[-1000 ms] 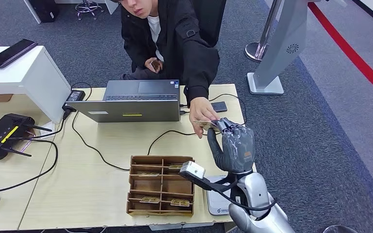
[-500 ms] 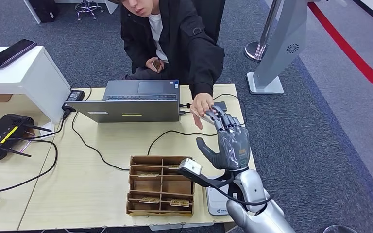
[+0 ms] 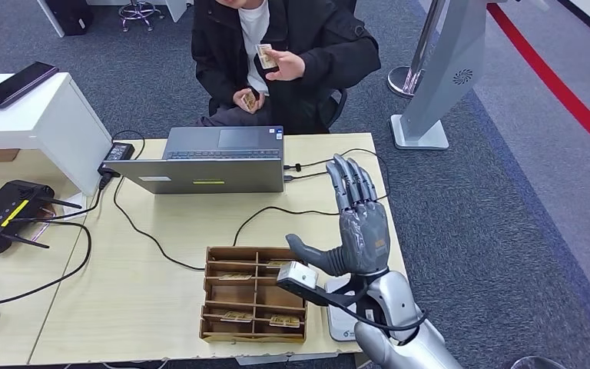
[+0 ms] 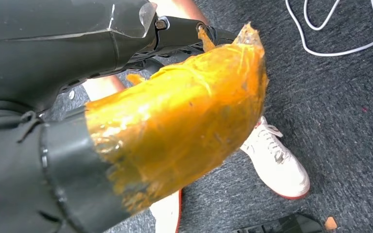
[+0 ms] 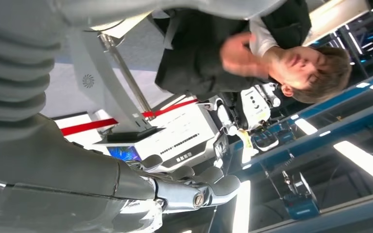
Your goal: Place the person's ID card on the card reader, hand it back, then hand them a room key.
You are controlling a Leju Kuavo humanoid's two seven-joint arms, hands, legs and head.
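Note:
My right hand (image 3: 357, 223) is raised over the table's right side, fingers straight and apart, thumb spread, holding nothing; its fingers (image 5: 189, 191) also show in the right wrist view. The person behind the table holds the ID card (image 3: 264, 55) up at their chest, well away from my hand. The white card reader (image 3: 339, 321) lies at the table's near right edge, partly hidden by my right forearm. A brown compartment box (image 3: 215, 332) left of it holds room key cards (image 3: 236, 315). My left hand (image 4: 175, 29) hangs over the carpet; its finger position is unclear.
An open laptop (image 3: 215, 157) stands at the table's far middle, with black cables (image 3: 269, 211) running from it across the tabletop. A black router (image 3: 4, 211) and a white stand (image 3: 34, 123) with a phone on it are at the left. The person's other hand (image 3: 246, 100) holds a small object.
The person took the ID card from my right hand's fingertips and drew it back to their chest. My right hand has opened wide, thumb swung out, and risen slightly.

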